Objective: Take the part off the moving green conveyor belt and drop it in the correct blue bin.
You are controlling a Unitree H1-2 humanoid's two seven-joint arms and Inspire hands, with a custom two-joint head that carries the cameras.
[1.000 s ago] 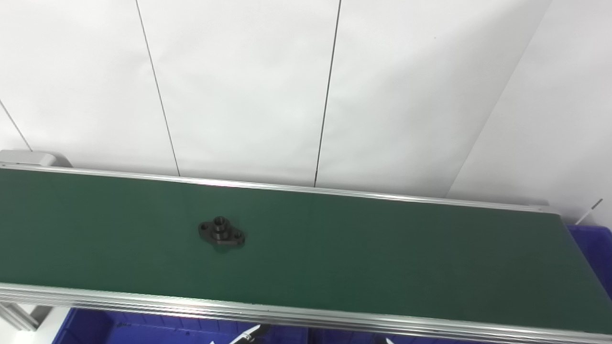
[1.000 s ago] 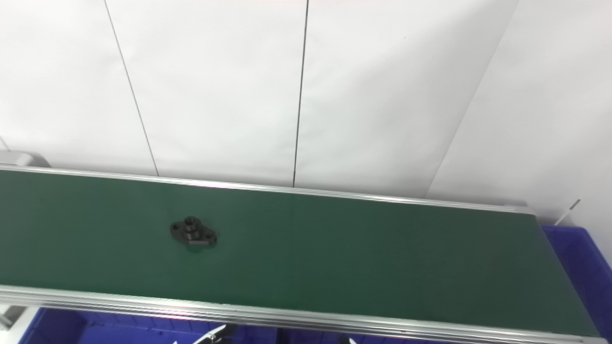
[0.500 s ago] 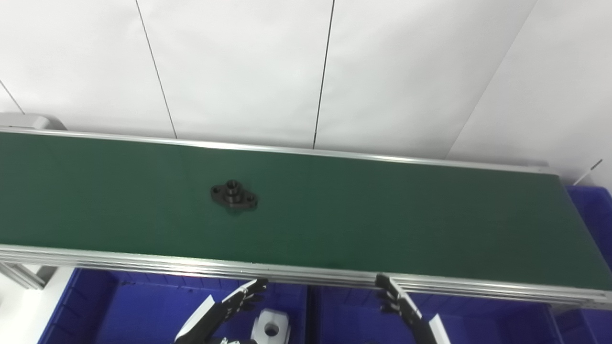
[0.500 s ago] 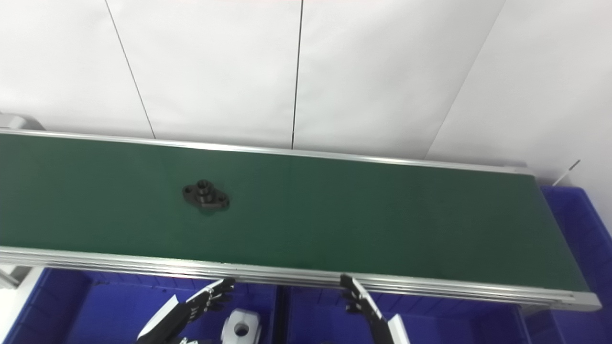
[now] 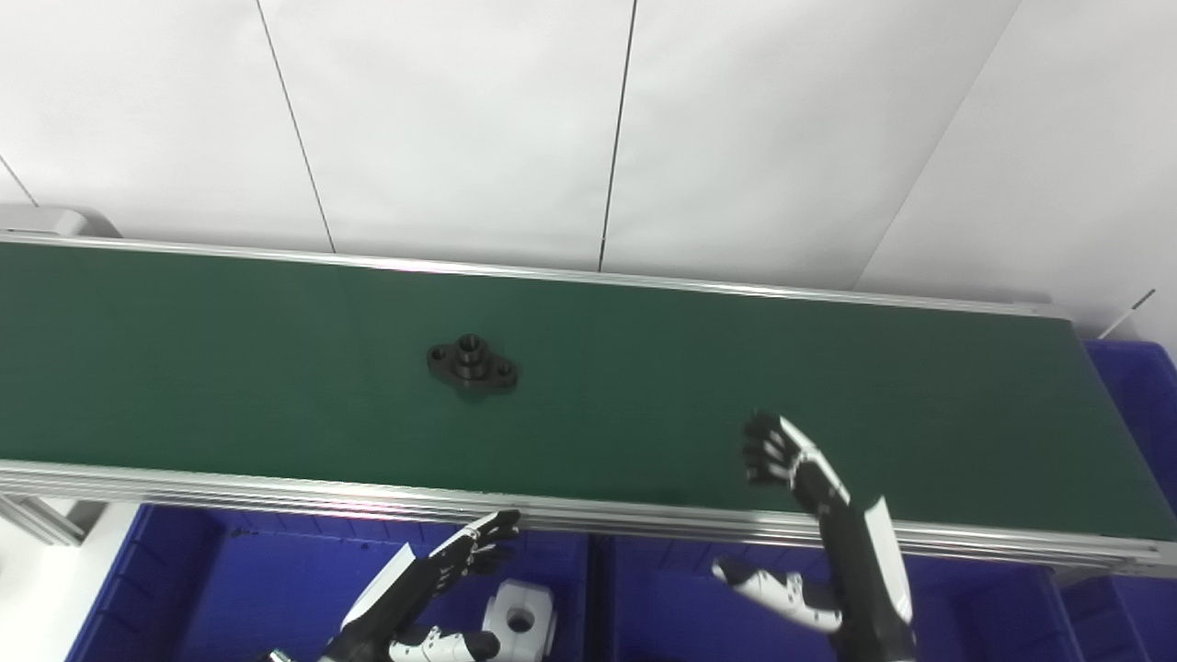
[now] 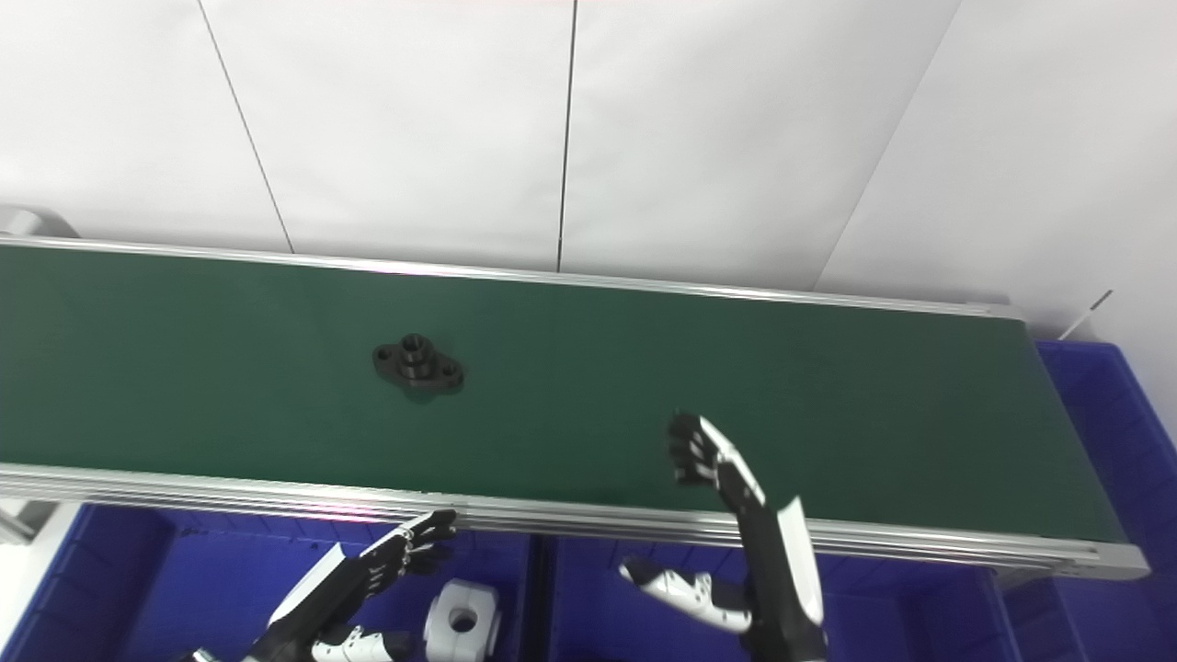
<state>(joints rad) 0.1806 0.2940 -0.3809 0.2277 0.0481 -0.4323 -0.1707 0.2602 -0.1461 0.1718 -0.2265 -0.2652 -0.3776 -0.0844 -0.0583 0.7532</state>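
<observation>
**Right hand over the belt, part well to its left**

The black flanged part [image 5: 472,364] lies flat on the green conveyor belt [image 5: 184,368], left of centre. The right hand [image 5: 780,452] is up over the belt's near side, fingers apart, holding nothing. The left hand [image 5: 474,547] sits low over the left blue bin [image 5: 230,588], fingers extended, seemingly empty. A white part [image 5: 519,621] rests in that bin.

Matt green belt [image 5: 276,386] in brushed metal rails [image 5: 276,492], dull black part [image 5: 472,363], glossy blue plastic bins [image 5: 230,588].
</observation>
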